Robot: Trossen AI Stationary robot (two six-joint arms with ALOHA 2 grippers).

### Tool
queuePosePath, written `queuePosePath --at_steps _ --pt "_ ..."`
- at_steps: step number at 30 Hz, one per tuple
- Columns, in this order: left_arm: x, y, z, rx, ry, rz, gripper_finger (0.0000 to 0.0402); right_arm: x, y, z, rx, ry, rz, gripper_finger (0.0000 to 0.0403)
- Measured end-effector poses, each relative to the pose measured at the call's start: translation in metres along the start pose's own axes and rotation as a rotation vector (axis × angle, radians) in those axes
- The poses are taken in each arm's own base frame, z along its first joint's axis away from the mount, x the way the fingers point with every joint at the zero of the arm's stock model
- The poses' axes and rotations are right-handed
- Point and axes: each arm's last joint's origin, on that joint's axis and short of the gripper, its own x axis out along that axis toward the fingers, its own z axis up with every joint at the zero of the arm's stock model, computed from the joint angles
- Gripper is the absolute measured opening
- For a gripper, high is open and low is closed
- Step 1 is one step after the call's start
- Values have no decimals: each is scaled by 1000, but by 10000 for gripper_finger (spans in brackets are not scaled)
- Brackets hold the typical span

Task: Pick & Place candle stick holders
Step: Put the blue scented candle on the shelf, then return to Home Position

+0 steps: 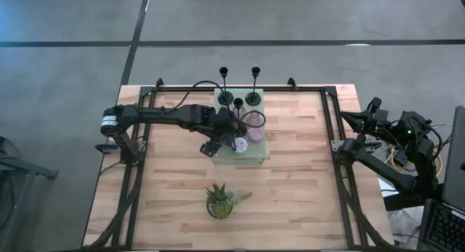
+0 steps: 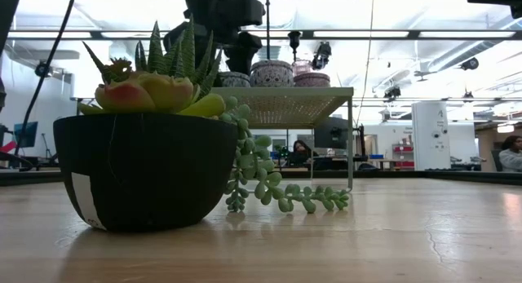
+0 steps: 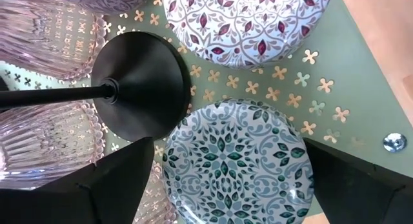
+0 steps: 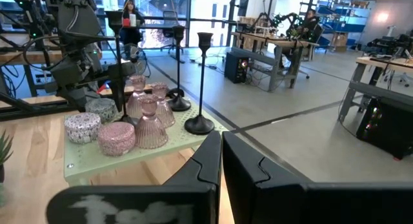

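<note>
Wood-grain tabletop fills the foreground, where we see a small green potted plant [image 1: 220,202] standing alone, well apart from the work. Beyond it, a pale green perforated stand [image 1: 251,156] carries the candle stick holders: squat patterned cups, ribbed pink glass ones and three tall black stems. Our left gripper [image 3: 226,179] hangs directly over the stand, jaws spread wide on either side of a blue-patterned round cup [image 3: 235,162], touching nothing we can make out. Just beside that cup sits the disc base of the nearest black stem [image 3: 137,85], with a maroon-patterned cup [image 3: 242,20] and a ribbed pink glass holder [image 3: 45,130] crowding in. The stem stands upright on its base, long axis vertical, cup top pointing at the ceiling; two more stems [image 1: 253,83] stand likewise at the stand's far edge. The risk, as we judge it, is the tight packing: one finger coming down could clip the black disc or the glass and tip the top-heavy stem into its neighbours. Farther off, the right gripper [image 4: 221,161] waits over the table's right edge, jaws together.
</note>
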Motion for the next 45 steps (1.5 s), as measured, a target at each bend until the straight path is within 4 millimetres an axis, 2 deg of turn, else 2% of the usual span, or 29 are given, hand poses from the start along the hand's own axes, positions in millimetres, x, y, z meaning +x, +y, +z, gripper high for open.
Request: queuePosePath --at_steps 23,45 --pt "-9 -3 -1 -2 18 40 384 0 0 0 0 0 0 8" --pt "-18 -12 6 17 6 56 384 0 0 0 0 0 0 8"
